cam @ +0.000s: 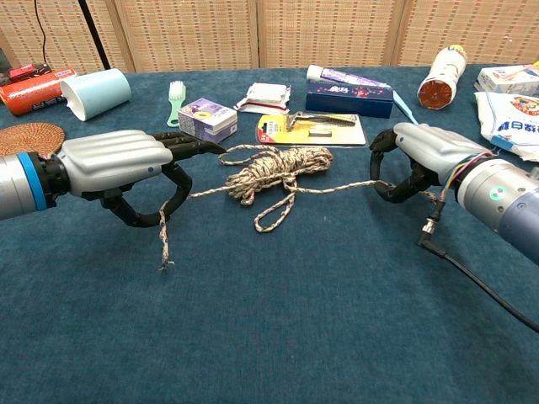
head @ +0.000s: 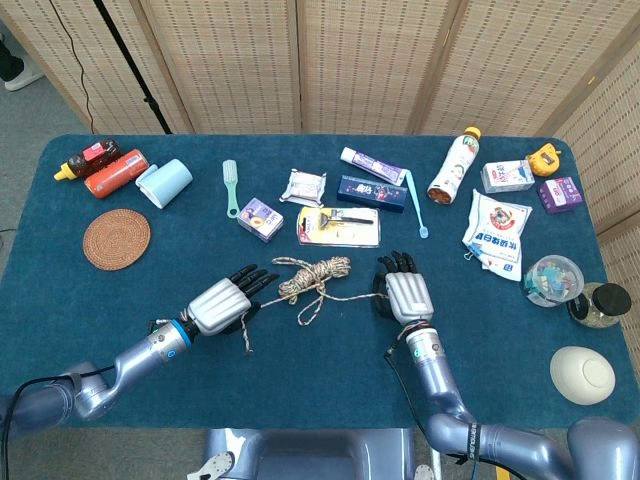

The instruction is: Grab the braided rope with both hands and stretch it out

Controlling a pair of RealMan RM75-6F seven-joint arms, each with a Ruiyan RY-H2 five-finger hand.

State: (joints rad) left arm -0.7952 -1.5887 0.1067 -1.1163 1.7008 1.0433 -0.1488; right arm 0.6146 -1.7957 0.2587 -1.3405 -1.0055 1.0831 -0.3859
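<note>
A tan and grey braided rope (head: 315, 275) (cam: 278, 166) lies bundled on the blue table between my hands, with one strand running out each way. My left hand (head: 220, 304) (cam: 126, 162) pinches the left strand, whose loose end hangs down below its fingers. My right hand (head: 403, 292) (cam: 417, 156) grips the right strand, fingers curled around it. Both strands are off the cloth and nearly straight in the chest view; the bundle in the middle is still coiled.
Behind the rope lie a razor pack (head: 338, 226), a small purple box (head: 260, 218) and a dark toothpaste box (head: 372, 192). A woven coaster (head: 116, 238) sits far left, a white pouch (head: 496, 232) and jars (head: 552, 280) to the right.
</note>
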